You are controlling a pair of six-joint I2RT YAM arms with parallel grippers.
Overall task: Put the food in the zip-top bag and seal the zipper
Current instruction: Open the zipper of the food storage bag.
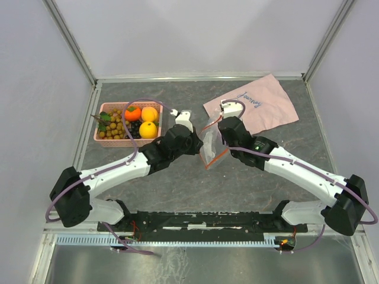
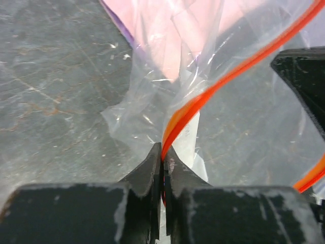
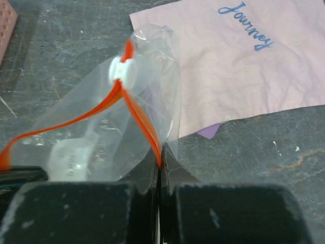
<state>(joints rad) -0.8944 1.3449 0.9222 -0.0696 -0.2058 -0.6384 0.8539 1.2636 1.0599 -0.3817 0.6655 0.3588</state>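
The clear zip-top bag point(image 1: 211, 149) hangs between my two arms at the table's middle, held up off the surface. My left gripper point(image 2: 163, 155) is shut on its orange-red zipper strip point(image 2: 203, 96). My right gripper point(image 3: 159, 157) is shut on the other side of the strip point(image 3: 139, 119), near the white slider point(image 3: 123, 71). The mouth gapes open between them. The bag point(image 3: 101, 137) looks empty. The food sits in the pink basket point(image 1: 99, 131) at the back left: persimmon point(image 1: 132, 112), orange point(image 1: 150, 113), lemon point(image 1: 148, 129), dark grapes point(image 1: 135, 128), tan berry cluster point(image 1: 113, 125).
A pink cloth with blue writing point(image 1: 260, 106) lies at the back right, just behind the bag; it also shows in the right wrist view point(image 3: 238, 66). White walls and metal rails bound the dark table.
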